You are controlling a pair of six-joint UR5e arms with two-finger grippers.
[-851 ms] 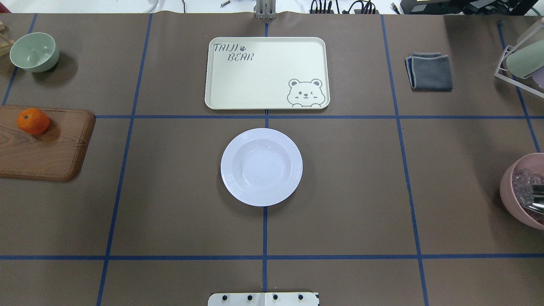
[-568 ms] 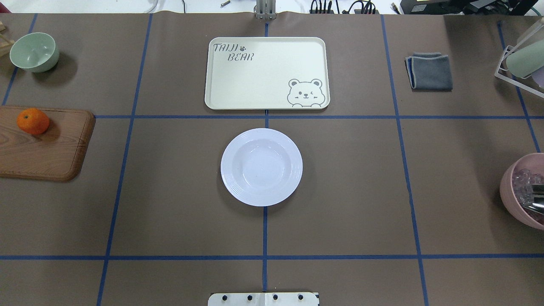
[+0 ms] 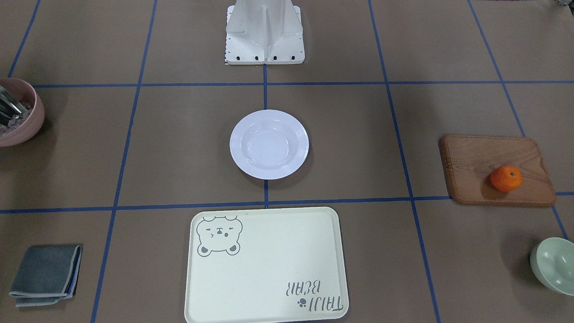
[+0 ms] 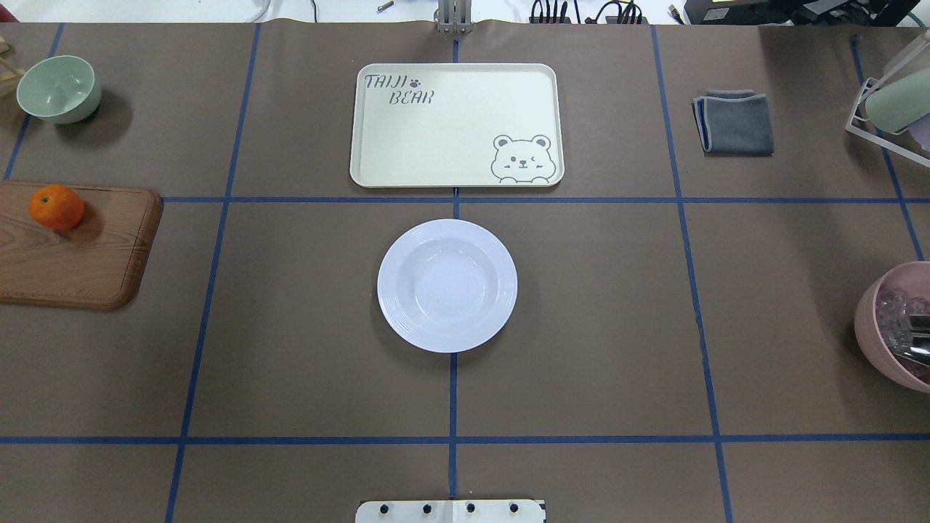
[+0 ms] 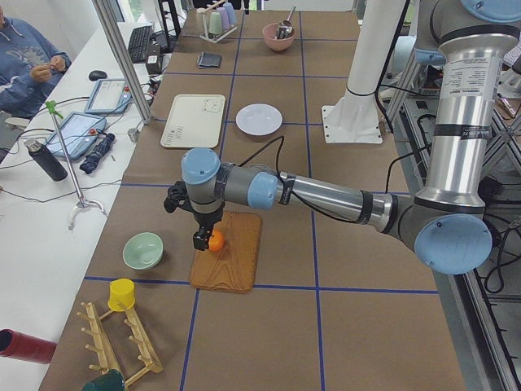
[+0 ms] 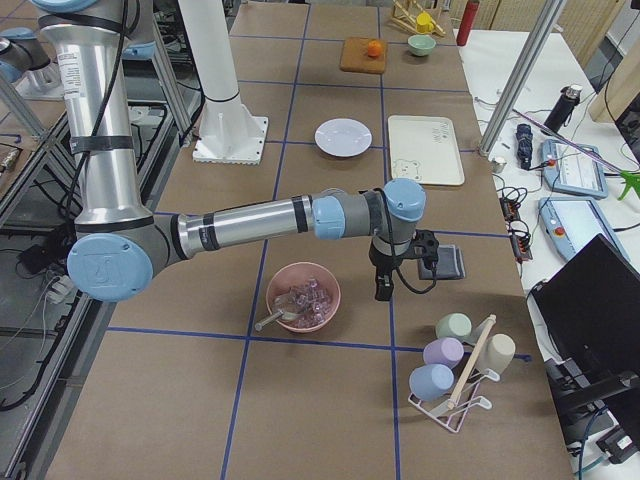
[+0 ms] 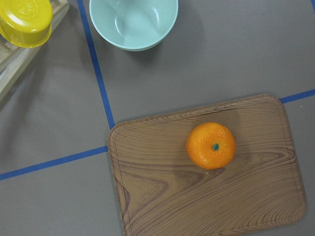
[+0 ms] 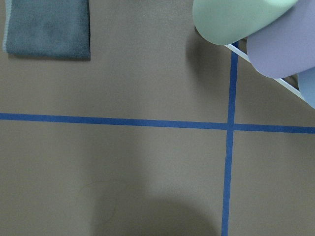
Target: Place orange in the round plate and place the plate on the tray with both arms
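Note:
The orange (image 4: 57,207) lies on a brown wooden board (image 4: 87,265) at the table's left edge, and the left wrist view looks straight down on the orange (image 7: 210,146). The white round plate (image 4: 447,285) sits empty at the table's centre. Just beyond it lies the cream bear tray (image 4: 456,125), also empty. Only the exterior left view shows my left gripper (image 5: 203,238), which hangs right over the orange (image 5: 216,240); I cannot tell whether it is open or shut. My right gripper (image 6: 383,288) appears only in the exterior right view, well above the table beside the pink bowl (image 6: 302,296), state unclear.
A pale green bowl (image 4: 58,88) stands at the far left. A folded grey cloth (image 4: 735,122) lies at the far right. A pink bowl (image 4: 868,319) with utensils sits at the right edge, and a cup rack (image 4: 894,102) stands beyond it.

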